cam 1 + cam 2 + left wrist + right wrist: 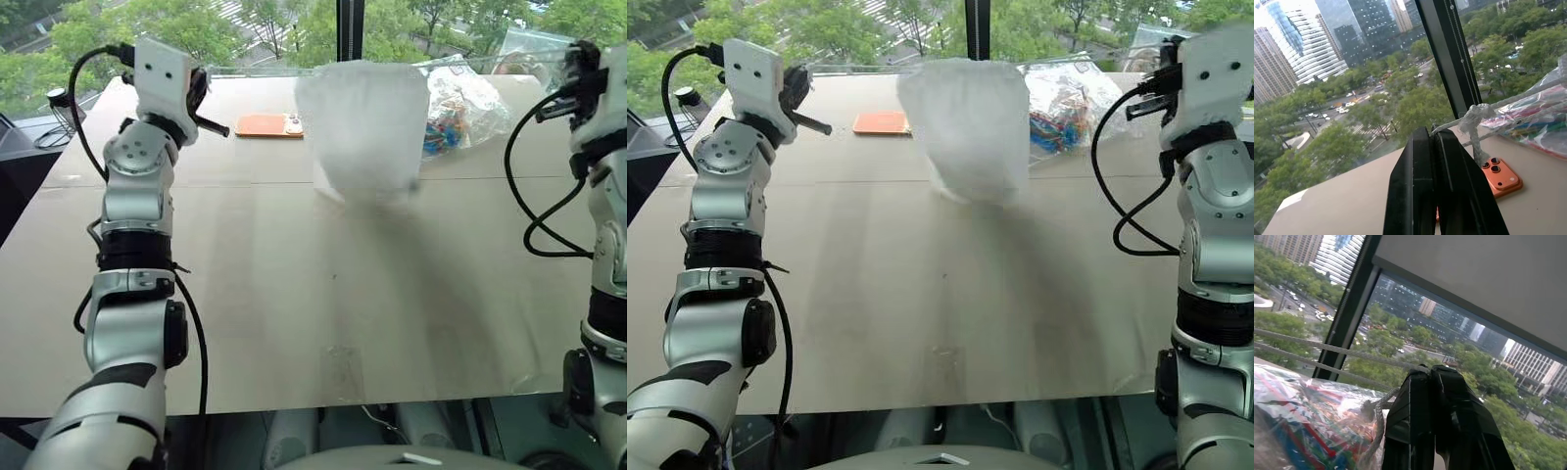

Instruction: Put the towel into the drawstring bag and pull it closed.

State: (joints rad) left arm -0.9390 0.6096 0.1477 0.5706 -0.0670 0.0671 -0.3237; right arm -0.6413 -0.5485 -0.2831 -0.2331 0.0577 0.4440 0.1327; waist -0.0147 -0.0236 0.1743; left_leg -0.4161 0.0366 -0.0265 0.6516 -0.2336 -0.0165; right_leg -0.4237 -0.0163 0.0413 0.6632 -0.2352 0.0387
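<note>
The drawstring bag (364,127), a white semi-sheer pouch, hangs blurred above the far middle of the table (294,313), between my two raised arms. My left gripper (1431,134) is shut on a knotted white cord (1474,115) that runs off toward the bag. In the left eye view its black fingers (211,122) point at the bag from the left. My right gripper (1431,372) is shut on the other cord (1374,406), and taut cords (1312,345) stretch across its view. The towel is hidden from view.
An orange phone (268,125) lies on the table left of the bag. A clear plastic bag of colourful items (460,113) sits behind it to the right. A window with a dark post (350,29) borders the table's far edge.
</note>
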